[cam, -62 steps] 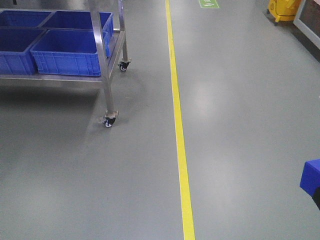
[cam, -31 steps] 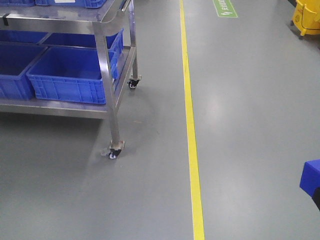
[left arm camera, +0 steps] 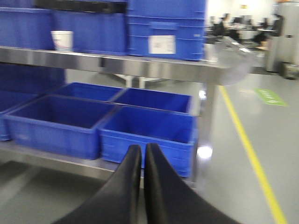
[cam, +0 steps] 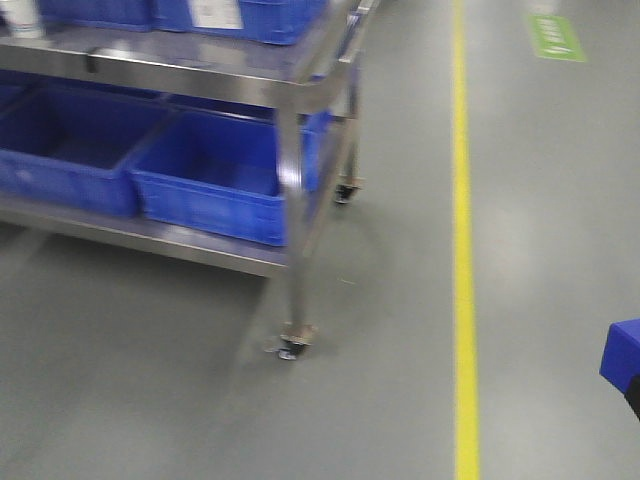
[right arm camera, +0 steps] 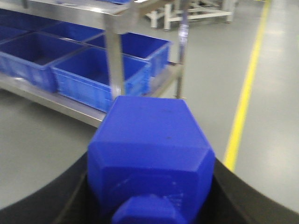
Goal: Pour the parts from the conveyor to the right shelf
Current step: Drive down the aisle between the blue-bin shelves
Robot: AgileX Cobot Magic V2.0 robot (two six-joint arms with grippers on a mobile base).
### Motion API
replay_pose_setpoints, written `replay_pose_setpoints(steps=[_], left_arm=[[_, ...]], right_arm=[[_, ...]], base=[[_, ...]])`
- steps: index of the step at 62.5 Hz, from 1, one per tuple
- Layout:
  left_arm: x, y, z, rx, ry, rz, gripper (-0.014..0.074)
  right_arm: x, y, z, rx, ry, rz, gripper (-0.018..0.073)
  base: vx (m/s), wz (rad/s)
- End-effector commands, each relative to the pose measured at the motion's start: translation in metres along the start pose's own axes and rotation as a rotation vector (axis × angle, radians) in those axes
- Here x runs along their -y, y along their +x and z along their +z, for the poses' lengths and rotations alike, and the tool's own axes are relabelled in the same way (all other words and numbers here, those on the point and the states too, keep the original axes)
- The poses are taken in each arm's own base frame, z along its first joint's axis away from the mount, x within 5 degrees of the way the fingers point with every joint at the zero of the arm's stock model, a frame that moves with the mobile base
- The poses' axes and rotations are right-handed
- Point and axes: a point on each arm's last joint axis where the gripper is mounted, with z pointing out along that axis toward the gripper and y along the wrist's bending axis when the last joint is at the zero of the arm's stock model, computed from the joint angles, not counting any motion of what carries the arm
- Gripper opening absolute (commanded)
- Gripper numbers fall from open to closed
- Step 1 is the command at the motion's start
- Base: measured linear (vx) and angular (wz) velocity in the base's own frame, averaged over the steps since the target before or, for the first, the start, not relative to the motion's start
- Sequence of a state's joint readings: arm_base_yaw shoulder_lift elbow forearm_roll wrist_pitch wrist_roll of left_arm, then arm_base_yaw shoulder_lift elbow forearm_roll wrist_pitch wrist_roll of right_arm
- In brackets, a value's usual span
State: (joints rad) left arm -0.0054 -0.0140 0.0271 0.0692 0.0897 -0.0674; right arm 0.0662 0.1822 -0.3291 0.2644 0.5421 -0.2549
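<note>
Right tool (right arm camera: 152, 189) is closed on the small bright-blue boxy plastic block (right arm camera: 149, 154), with black fingers (right arm camera: 49, 205) hugging both sides and the round knob facing the wrist camera. It looks like a carry grip, firm enough that the part can't slip before it gets tipped out. In the front view only a corner of the block (cam: 622, 352) shows, at the right edge and above the floor.

Left tool (left arm camera: 142, 156) has its fingers pressed together on nothing. It is probably parked out of the way, since one arm is enough for this load.

The silver steel-framed rack (cam: 292, 170) is close ahead, and its lower level carries large deep glossy-blue rectangular bins (cam: 210, 185) with open tops, the likely drop spot. The part is not yet over any bin and the conveyor is out of view.

Writing:
- The white label (left arm camera: 162, 45) on an upper bin is too blurred to read.
- The green floor sign (cam: 553, 35) is unreadable too.
- The white paper cup (left arm camera: 61, 40) on the top shelf has faint print I can't make out.
</note>
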Motion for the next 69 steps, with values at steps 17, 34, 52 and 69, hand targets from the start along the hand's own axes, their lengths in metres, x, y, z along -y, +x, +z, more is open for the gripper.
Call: replay_pose_setpoints(steps=[17, 34, 52, 69], left_arm=[[0.0005, 0.0026, 0.0003, 0.059, 0.005, -0.006, -0.0006], [0.0005, 0.0026, 0.0003, 0.059, 0.005, -0.006, -0.0006], [0.0005, 0.0026, 0.0003, 0.059, 0.005, -0.006, -0.0006], [0.0005, 0.0026, 0.0003, 0.059, 0.005, -0.006, -0.0006]], right_arm=[[0.0012, -0.0146, -0.0018, 0.08, 0.014, 0.004, -0.0006], [0.0013, -0.0147, -0.0018, 0.081, 0.015, 0.003, -0.0006], [0.0013, -0.0147, -0.0018, 0.081, 0.015, 0.003, -0.0006], [0.0013, -0.0147, -0.0018, 0.081, 0.015, 0.003, -0.0006]], base=[[0.24, 1.08], [0.19, 1.06], [0.19, 0.81], [0.17, 0.83]])
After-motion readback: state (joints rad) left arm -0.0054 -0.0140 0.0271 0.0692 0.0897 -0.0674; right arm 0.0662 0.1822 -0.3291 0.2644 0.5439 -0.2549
